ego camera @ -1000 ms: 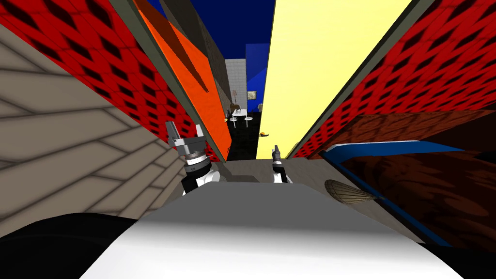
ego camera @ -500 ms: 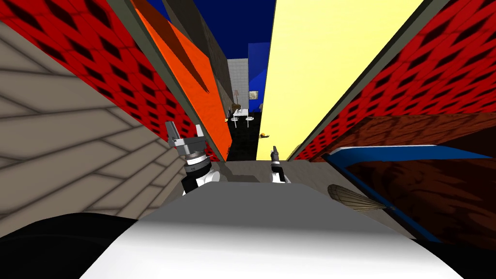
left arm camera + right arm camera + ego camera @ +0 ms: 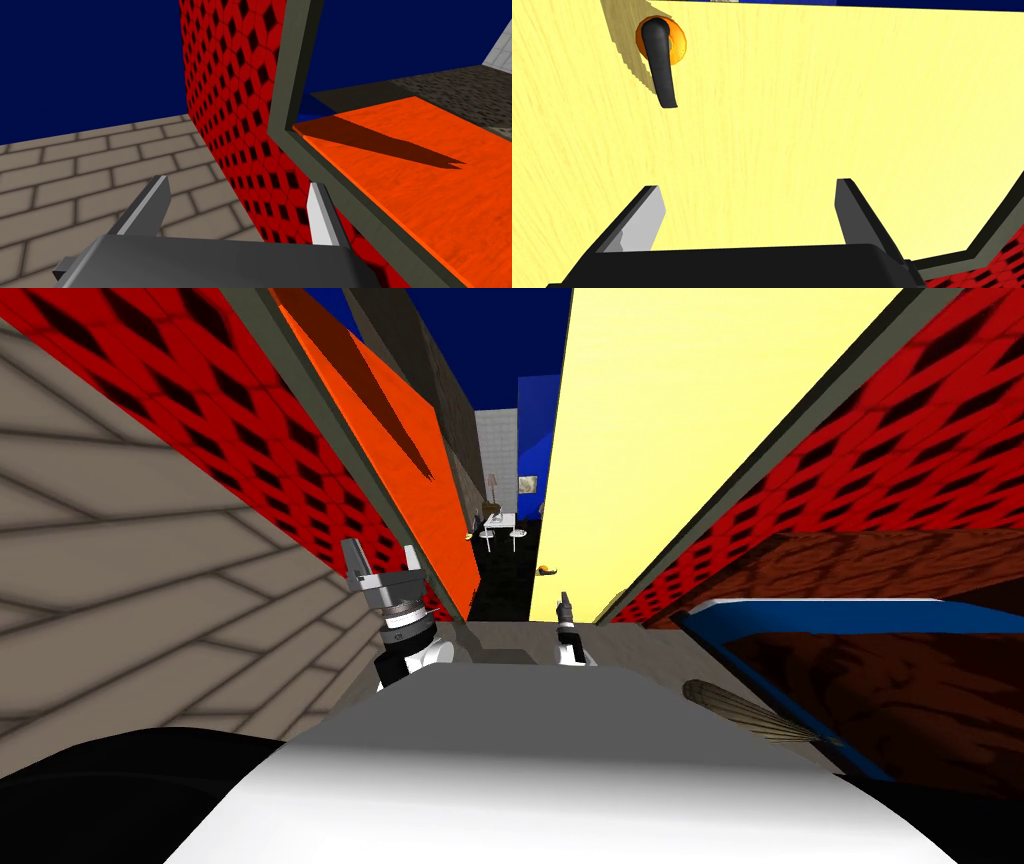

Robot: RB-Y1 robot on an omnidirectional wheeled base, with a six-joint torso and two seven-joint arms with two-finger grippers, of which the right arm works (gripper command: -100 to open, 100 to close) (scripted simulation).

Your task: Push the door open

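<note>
Facing the yellow door point(image 3: 822, 100), ajar at the head view's upper middle, the right gripper point(image 3: 748, 185), open and nearer, hovers just before its panel, dark handle point(image 3: 662, 75) farther ahead, while the open left gripper point(image 3: 239, 182) points at the red wall point(image 3: 235, 100).

My view shifts forward and to the left. The yellow door point(image 3: 680, 418) spreads wider beyond the right gripper point(image 3: 563, 600). Its handle point(image 3: 545, 570) sinks a touch closer to that hand's fingertips. The striped brown thing point(image 3: 740, 710) to the hand's right slides farther off.
</note>
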